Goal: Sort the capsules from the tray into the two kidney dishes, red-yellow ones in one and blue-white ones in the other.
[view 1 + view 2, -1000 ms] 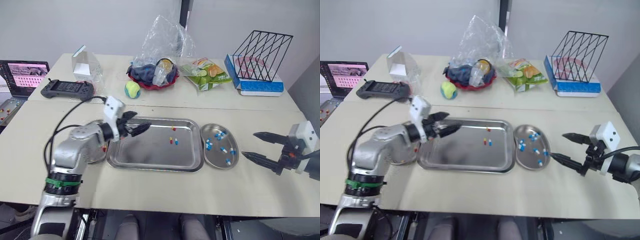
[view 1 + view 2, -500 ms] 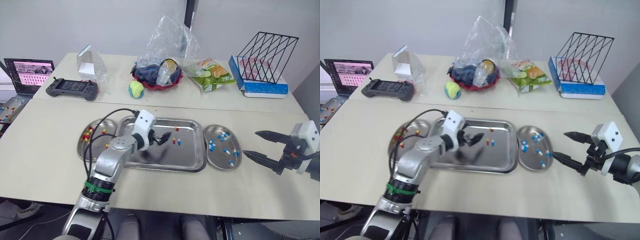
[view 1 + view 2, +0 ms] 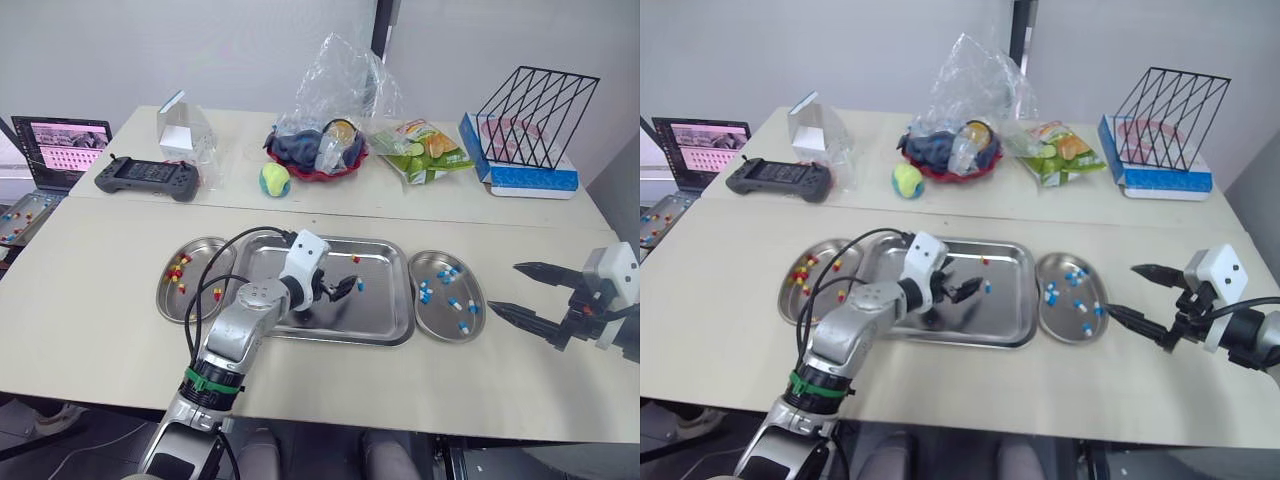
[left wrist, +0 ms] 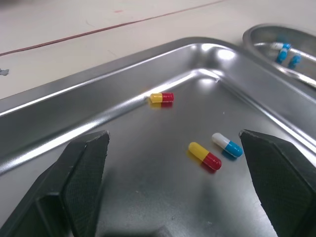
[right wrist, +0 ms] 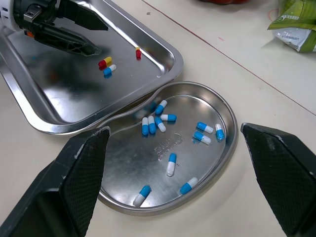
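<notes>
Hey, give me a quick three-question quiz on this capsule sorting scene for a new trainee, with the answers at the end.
1. True or false: the left gripper is open over the tray.
2. How many capsules lie in the tray? A) two B) three C) six
3. Fill in: the right kidney dish holds only ____ capsules.
Key: 1 true; 2 B; 3 blue-white.
</notes>
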`<state>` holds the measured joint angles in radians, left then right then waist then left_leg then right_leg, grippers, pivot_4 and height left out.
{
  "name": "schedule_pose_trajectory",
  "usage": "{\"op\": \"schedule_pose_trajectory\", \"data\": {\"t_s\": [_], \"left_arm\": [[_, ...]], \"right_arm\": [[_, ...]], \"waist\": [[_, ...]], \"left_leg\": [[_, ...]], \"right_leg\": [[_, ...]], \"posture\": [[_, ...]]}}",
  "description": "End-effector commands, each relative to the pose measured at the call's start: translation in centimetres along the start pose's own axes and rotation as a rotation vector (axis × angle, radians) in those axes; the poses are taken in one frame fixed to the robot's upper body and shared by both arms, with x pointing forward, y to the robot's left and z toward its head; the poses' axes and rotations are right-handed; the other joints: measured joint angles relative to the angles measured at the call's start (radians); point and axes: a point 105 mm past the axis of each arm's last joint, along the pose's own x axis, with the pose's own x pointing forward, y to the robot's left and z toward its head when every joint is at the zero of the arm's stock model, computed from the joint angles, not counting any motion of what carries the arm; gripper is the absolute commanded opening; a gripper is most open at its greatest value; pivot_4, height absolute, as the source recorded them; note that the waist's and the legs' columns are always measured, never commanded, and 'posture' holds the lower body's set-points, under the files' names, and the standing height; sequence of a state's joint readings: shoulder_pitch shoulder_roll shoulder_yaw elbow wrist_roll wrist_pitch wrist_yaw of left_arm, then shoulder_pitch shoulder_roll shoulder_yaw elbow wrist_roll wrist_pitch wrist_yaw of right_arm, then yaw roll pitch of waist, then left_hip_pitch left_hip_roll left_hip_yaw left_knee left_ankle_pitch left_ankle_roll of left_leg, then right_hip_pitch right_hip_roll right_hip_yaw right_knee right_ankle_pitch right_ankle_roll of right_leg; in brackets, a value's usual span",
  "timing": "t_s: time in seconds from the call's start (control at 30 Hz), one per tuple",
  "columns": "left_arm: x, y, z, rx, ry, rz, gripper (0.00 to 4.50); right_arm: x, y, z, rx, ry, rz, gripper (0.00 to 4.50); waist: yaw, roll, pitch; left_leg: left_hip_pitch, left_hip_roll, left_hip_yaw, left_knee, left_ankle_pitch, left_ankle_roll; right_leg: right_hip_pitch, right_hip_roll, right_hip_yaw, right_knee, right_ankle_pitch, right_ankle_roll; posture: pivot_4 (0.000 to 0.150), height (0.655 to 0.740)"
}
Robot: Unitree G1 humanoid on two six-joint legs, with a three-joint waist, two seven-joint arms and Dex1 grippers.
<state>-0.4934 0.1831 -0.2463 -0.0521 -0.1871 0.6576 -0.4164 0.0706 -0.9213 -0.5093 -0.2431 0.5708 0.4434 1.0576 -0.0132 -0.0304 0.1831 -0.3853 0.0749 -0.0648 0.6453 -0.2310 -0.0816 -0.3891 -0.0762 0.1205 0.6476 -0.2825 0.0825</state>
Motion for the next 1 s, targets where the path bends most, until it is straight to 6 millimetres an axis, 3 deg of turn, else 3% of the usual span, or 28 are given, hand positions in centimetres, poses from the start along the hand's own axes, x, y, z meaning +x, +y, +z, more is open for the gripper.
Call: {"op": "schedule_pose_trajectory", "data": {"t_s": [0.03,1.0], "left_arm": [[0.1,-0.5,0.8,0.047,-0.019,0.007,4.43],[1.4,-0.8,0.0,0.096,0.051,0.030,4.43]], "right_arm": [[-0.5,-0.5,1.1,-0.057,-0.018,-0.029,4.50],[-0.2,-1.0,1.2,-0.092,-0.018,-0.052,4.50]], "waist": [[0.000,0.000,0.000],[0.000,0.000,0.000]], "left_leg": [[0.000,0.000,0.000,0.000,0.000,0.000],[0.000,0.000,0.000,0.000,0.000,0.000]], "right_leg": [[0.000,0.000,0.000,0.000,0.000,0.000],[0.000,0.000,0.000,0.000,0.000,0.000]], "posture": [[0.150,0.7289],[0.150,0.7289]]}}
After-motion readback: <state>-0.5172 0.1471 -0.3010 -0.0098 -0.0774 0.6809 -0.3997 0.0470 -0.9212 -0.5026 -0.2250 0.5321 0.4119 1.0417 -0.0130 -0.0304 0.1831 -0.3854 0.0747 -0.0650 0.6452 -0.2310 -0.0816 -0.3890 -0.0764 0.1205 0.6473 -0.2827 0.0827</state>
